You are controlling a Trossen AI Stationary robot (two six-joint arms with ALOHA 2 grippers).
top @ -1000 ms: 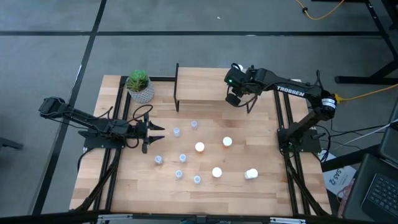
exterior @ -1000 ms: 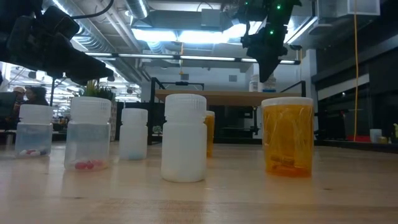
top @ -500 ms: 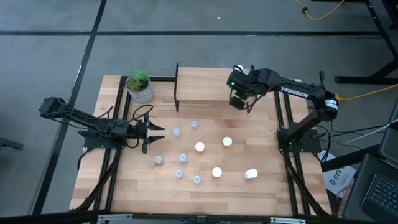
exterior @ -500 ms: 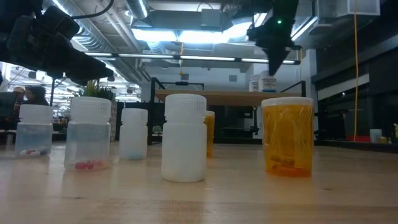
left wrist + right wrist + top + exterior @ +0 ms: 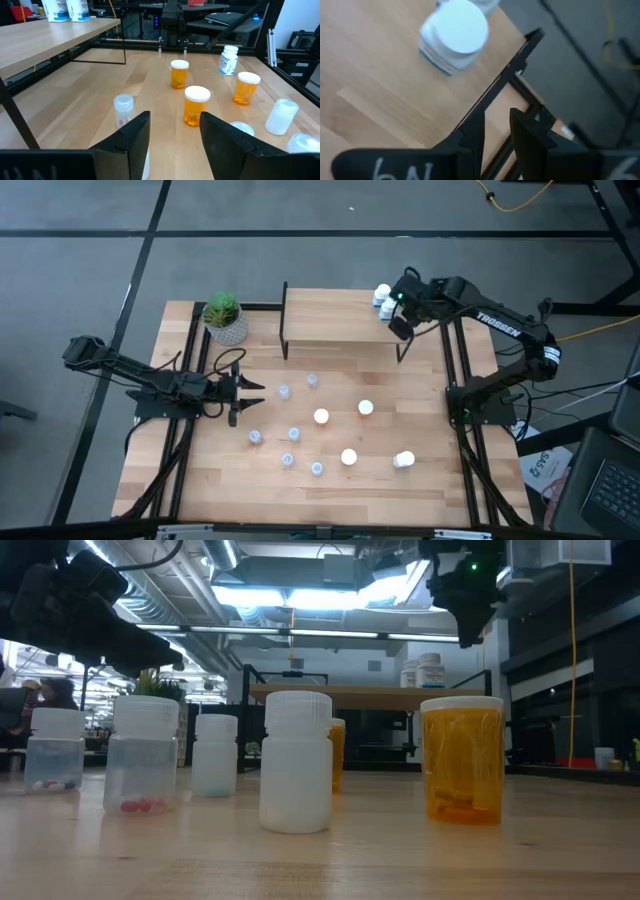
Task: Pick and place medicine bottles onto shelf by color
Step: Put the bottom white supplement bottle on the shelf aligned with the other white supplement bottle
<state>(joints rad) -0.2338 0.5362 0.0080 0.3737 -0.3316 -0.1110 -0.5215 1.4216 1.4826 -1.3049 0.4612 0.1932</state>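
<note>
The right arm, lettered TROSSEN, holds its right tool [image 5: 402,323] empty over the shelf's [image 5: 330,317] right end, fingers slightly apart; two white bottles [image 5: 383,298] stand there, labels unreadable; the left tool [image 5: 250,392] waits apart over the counter [image 5: 400,490]; orange bottles [image 5: 196,106] stand scattered on it.

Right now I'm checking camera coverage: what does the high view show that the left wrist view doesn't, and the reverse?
Only the high view shows the potted plant, the right gripper empty at the shelf's right end, and the whole layout. Only the left wrist view shows bottle colours from the side: three orange bottles and the left gripper open from behind. Both show the shelf, its two white bottles and the bottles on the table.
</note>
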